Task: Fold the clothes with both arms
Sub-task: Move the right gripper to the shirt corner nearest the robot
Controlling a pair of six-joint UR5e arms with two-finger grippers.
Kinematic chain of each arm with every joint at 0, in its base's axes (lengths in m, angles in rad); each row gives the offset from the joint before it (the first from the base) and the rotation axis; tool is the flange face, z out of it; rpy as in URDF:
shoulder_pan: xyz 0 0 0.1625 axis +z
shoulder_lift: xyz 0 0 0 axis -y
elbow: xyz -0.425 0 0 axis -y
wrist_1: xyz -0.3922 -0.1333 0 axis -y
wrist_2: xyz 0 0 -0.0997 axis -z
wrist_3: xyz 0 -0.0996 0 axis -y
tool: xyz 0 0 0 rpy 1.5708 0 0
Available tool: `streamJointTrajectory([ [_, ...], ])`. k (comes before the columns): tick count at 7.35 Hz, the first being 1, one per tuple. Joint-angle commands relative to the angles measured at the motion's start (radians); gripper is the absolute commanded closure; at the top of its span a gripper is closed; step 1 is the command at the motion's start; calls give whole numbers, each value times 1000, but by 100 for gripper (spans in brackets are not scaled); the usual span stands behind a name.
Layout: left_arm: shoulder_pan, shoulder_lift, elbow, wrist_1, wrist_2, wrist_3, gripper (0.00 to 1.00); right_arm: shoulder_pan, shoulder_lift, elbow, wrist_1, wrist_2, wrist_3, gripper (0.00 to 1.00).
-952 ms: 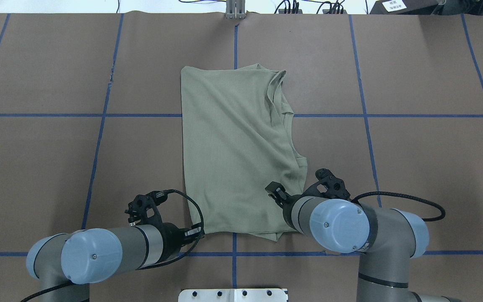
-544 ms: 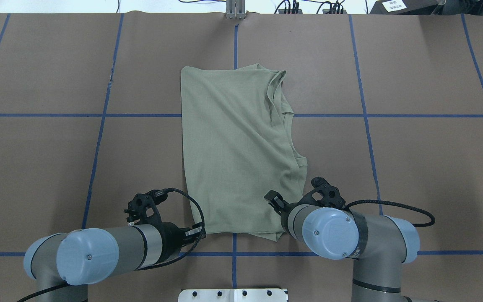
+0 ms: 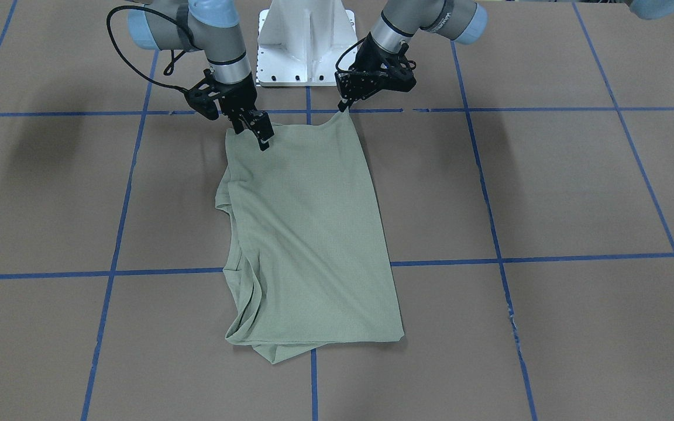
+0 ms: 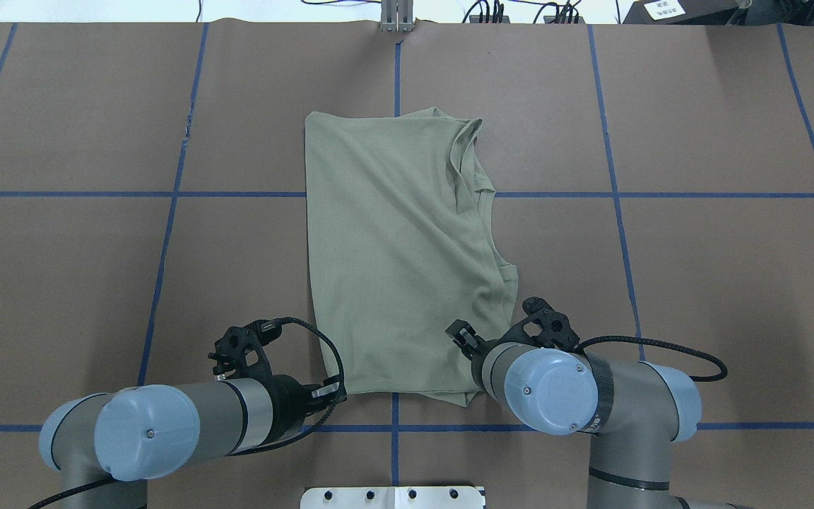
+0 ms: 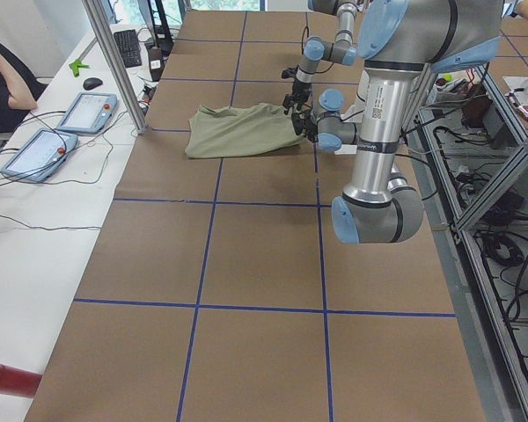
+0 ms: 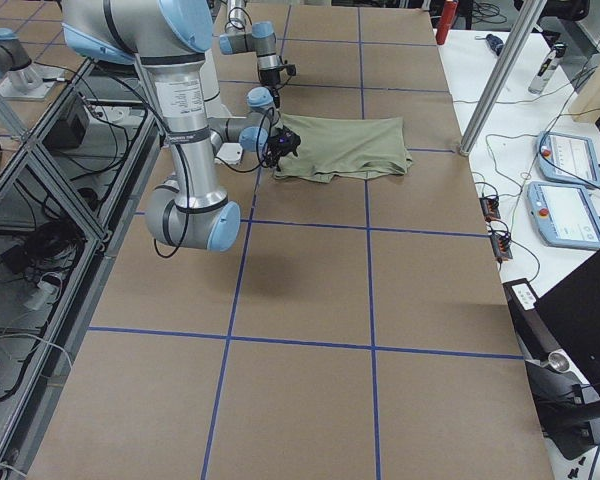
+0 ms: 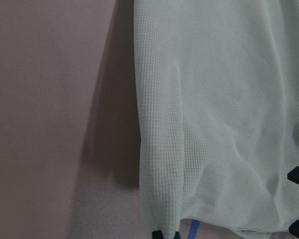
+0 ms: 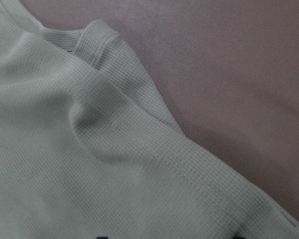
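The shirt's [image 4: 400, 247] corner is pinched tight by the left gripper [image 3: 344, 107]. The right gripper [image 3: 262, 135] is held spread, with fabric between its fingertips [image 3: 264, 142].

The shirt [image 4: 393, 240] is matt waffle-knit cloth; the table cover [image 4: 697, 283] looks matt paper.

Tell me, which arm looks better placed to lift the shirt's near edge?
Left, probably: the left end effector sits at the shirt's near corner, which peaks up toward it. The right end effector is over cloth, slightly inside its corner.
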Motion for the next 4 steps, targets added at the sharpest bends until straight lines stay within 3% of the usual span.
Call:
streamJointTrajectory([
  [1,2,0,0,0,0,0,100,12,24,-9,0,-8,5,55],
  [2,2,0,0,0,0,0,100,14,29,-15,0,-10,20,66],
  [3,2,0,-1,0,0,0,100,12,29,-19,0,-11,63,92],
  [4,2,-2,-1,0,0,0,100,14,32,-16,1,-19,86,100],
])
